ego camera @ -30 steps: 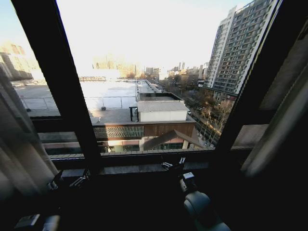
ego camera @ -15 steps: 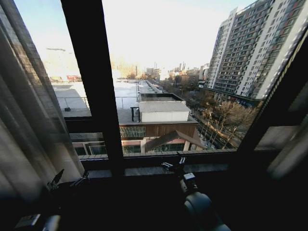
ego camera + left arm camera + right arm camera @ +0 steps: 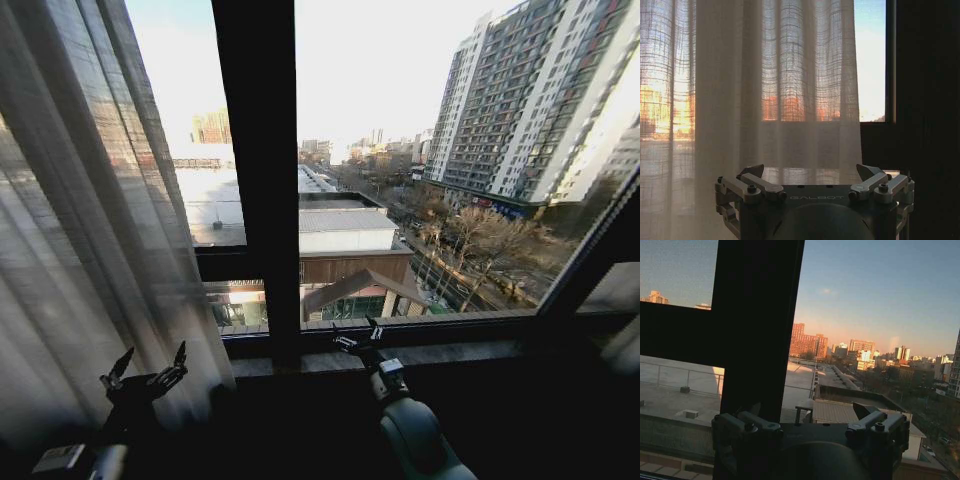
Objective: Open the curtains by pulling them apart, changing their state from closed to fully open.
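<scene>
Left tool [image 3: 148, 378]: low in the lower left of the head view, fingers spread wide apart, holding nothing. Positioned directly in front of the left curtain panel [image 3: 90, 250], facing its pleats; contact with the fabric cannot be confirmed. In the left wrist view, same tool [image 3: 812, 182] aimed at the panel's middle height, with the panel's inner edge [image 3: 852, 100] ending just beside the dark window frame bar [image 3: 925, 110].

Right tool [image 3: 358, 340]: lower centre of the head view, fingers apart, empty, raised before the sill [image 3: 430, 352] and pointed at bare glass beside the central frame bar [image 3: 258, 170].

Curtains: left panel bunched along the left side of the frame, covering the left pane only. Right panel barely visible at the far lower right edge [image 3: 628, 345]. Centre of window uncovered; task judged far along.

Recommended for the step in hand:
- Advance the left tool until a full pleat sits between the fingers before closing.
- Grip near the inner edge, not mid-panel.
- Pull sideways toward the frame's left, level and slow, to avoid snagging sheer fabric.
</scene>
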You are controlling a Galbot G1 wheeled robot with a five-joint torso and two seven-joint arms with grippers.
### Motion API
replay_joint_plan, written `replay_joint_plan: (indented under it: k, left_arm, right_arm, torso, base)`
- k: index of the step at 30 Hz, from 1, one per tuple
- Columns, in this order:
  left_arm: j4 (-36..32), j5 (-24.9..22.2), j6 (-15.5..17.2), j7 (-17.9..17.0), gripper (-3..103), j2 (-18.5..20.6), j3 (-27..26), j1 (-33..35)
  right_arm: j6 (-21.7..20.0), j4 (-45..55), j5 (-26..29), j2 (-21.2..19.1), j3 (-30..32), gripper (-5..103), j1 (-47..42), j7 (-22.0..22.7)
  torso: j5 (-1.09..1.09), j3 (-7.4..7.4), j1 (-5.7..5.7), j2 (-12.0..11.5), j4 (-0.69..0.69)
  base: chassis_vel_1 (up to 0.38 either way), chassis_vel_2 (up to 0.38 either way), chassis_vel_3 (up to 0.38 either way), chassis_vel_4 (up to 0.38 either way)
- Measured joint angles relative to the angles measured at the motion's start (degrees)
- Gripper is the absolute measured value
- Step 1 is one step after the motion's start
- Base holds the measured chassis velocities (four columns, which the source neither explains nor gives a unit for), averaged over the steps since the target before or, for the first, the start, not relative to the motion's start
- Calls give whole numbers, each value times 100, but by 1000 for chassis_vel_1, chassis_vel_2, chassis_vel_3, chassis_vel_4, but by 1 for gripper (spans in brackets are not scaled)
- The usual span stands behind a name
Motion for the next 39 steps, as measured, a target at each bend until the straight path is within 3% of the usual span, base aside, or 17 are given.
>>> replay_joint_plan:
  k: [4,10,16,35,36,37,39]
  left_arm:
    - [114,-65,45,-16,100,166,-27,-178]
    - [625,-476,42,-125,100,807,-120,-742]
    - [1195,-654,108,-167,100,1308,-27,-1253]
    - [2658,-1270,480,-178,103,2197,636,-2590]
    - [2729,-1293,495,-177,95,2246,697,-2693]
    - [2729,-1293,495,-177,95,2246,697,-2693]
    - [2861,-1327,493,-178,85,2307,748,-2808]
  right_arm:
    - [34,-2,5,20,15,100,3,21]
    - [59,87,36,-9,174,100,-37,64]
    - [79,33,199,-81,395,100,-25,111]
    - [280,-506,163,259,686,100,192,248]
    - [281,-506,155,262,699,100,186,257]
    - [281,-506,155,262,699,100,186,257]
    - [291,-493,148,261,702,100,177,270]
  torso:
    - [-4,1,1,0,4]
    - [8,2,0,-1,-1]
    - [4,0,-2,0,0]
    - [2,1,-1,-1,1]
    - [2,1,0,-1,0]
    - [2,1,0,-1,0]
    - [2,1,0,-1,0]
  base:
    - [122,149,-99,-128]
    - [-11,-10,4,10]
    - [-50,-83,24,50]
    - [0,0,0,0]
    - [0,0,0,0]
    - [0,0,0,0]
    - [0,0,0,0]
